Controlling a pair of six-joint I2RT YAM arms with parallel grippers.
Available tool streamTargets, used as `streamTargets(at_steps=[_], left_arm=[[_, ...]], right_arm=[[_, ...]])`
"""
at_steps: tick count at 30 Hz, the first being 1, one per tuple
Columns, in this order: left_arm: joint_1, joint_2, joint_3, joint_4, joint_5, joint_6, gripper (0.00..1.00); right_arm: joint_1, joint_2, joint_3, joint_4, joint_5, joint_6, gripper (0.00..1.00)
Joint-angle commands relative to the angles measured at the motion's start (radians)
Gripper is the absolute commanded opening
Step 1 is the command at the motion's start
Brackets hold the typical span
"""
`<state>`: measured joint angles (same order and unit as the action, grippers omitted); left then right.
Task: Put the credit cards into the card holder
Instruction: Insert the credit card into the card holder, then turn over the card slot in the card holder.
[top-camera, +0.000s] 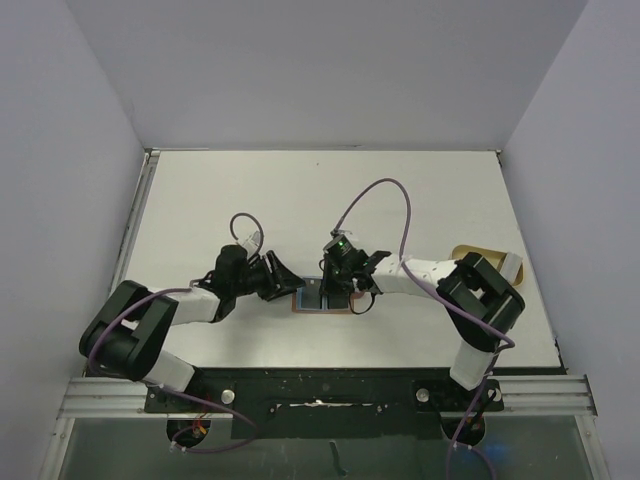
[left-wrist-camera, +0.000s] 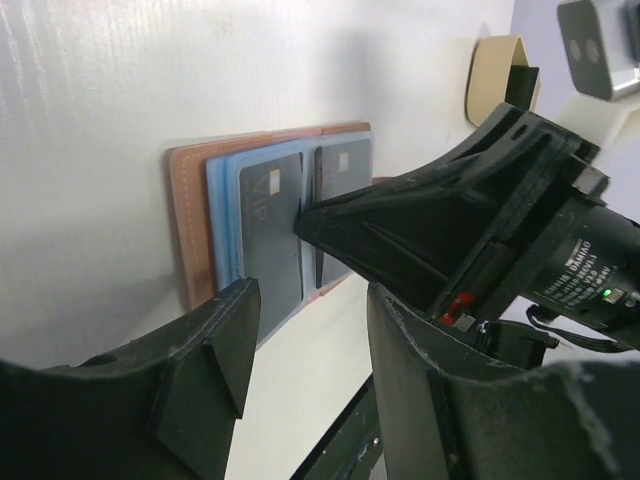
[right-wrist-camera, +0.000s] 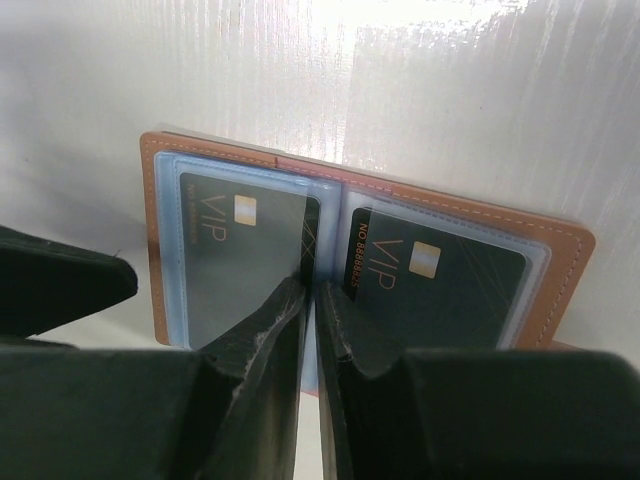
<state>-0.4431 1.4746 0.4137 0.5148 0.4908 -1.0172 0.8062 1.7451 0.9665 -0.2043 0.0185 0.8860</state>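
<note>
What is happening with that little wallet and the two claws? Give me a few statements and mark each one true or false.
1. The card holder lies open on the table. True.
2. Its two halves are empty. False: a dark credit card marked VIP lies in one, and a second card lies in the other.
3. The right gripper has its fingers spread wide. False: they are almost together, with the tips at the card holder's centre fold.
4. The left gripper is open and holds nothing. True.
5. The tan tray rests on the card holder. False: it sits apart, off to the right beyond the right arm.
</note>
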Motion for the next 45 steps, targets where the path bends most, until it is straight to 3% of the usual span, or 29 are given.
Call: streamTargets(at_steps=[1, 24, 45], left_arm=[[0.006, 0.056, 0.005, 0.122, 0.045, 0.003, 0.45], [-0.011, 0.162, 0.009, 0.189, 0.01, -0.018, 0.45], [-0.09, 0.071, 0.058, 0.175, -0.004, -0.097, 0.44]], right_arm=[[0.005, -0.008, -0.039, 0.036, -0.008, 0.018, 0.12], [0.004, -0.021, -0.069, 0.059, -0.008, 0.011, 0.11], [0.005, -0.074, -0.097, 0.078, 0.009, 0.001, 0.14]])
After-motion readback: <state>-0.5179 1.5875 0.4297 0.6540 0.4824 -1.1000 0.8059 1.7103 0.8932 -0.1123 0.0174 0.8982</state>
